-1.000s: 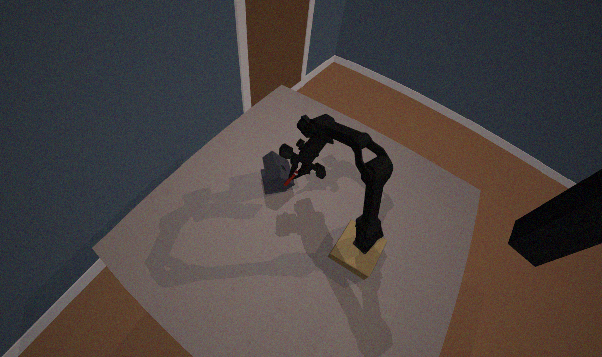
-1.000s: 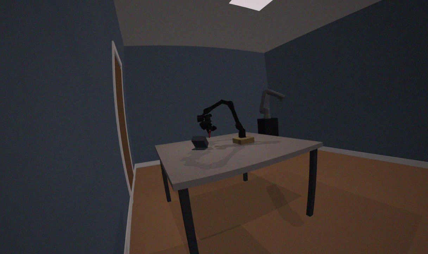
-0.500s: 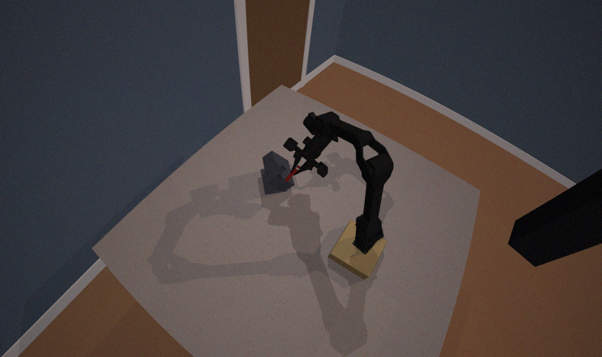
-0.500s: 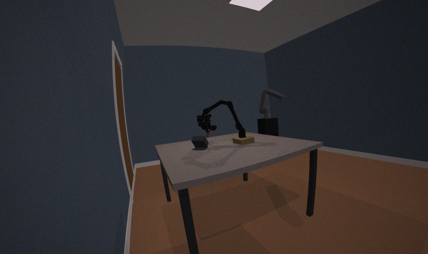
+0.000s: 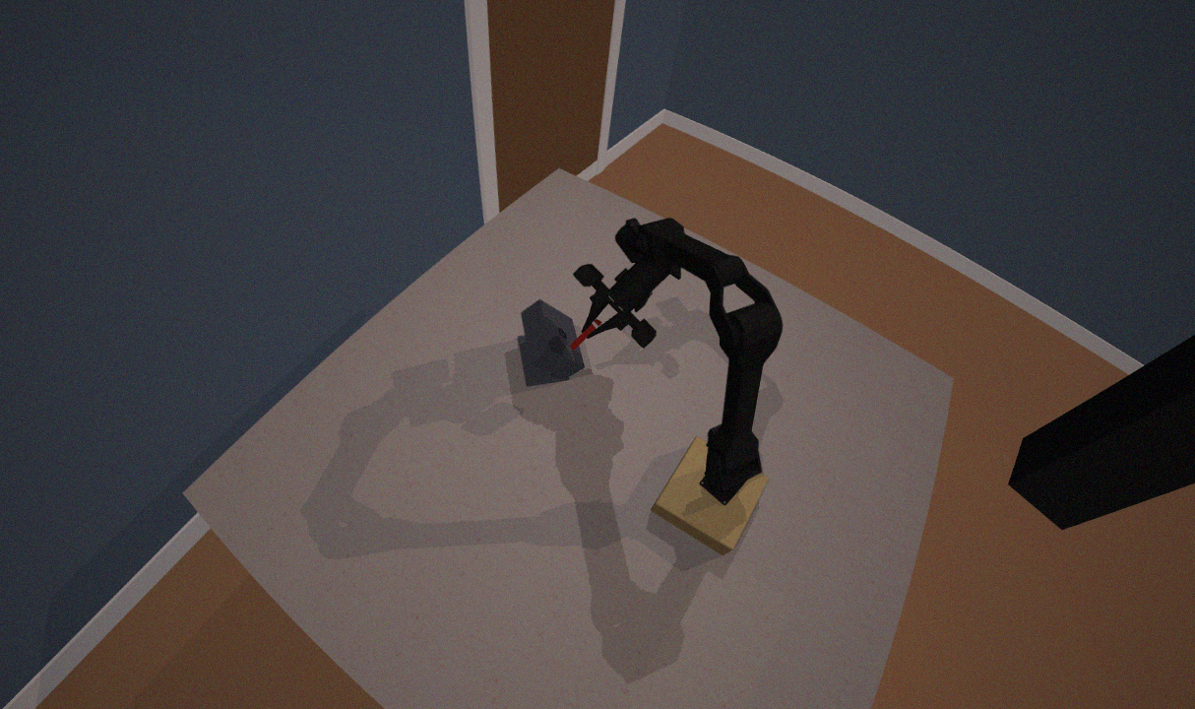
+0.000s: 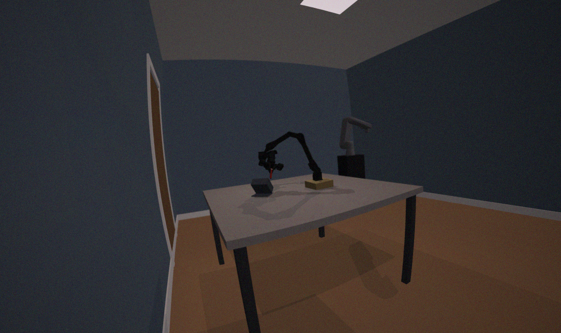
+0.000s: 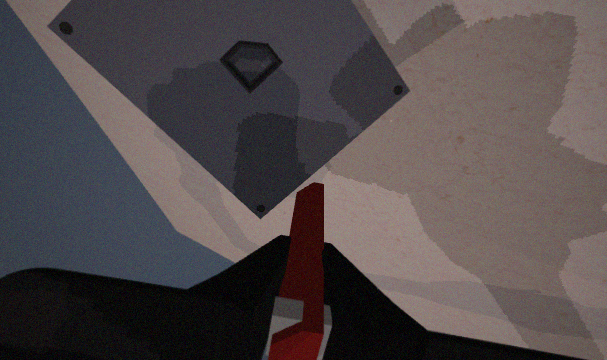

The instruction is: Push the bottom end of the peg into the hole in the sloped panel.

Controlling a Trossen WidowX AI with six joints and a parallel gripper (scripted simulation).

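My gripper (image 5: pixel 589 331) (image 6: pixel 271 169) (image 7: pixel 303 250) is shut on a red peg (image 5: pixel 582 337) (image 6: pixel 271 174) (image 7: pixel 308 215) with flat sides and a light grey band. The peg is off the table and tilted, its free end pointing toward the panel. The dark grey sloped panel (image 5: pixel 548 354) (image 6: pixel 261 185) (image 7: pixel 303 25) stands on the table. Its five-sided hole (image 5: pixel 561 334) (image 7: pixel 251 64) shows in the wrist view, above and left of the peg's free end. The peg is outside the hole. Whether the peg's end touches the panel's face cannot be told.
The pale table (image 5: pixel 461 616) (image 6: pixel 336 202) bears the arm's yellow base block (image 5: pixel 689 493) (image 6: pixel 319 184). Small dark round spots mark the panel's corners. The table's edge and a blue wall lie beyond the panel. Arm shadows cross the table and the panel's face.
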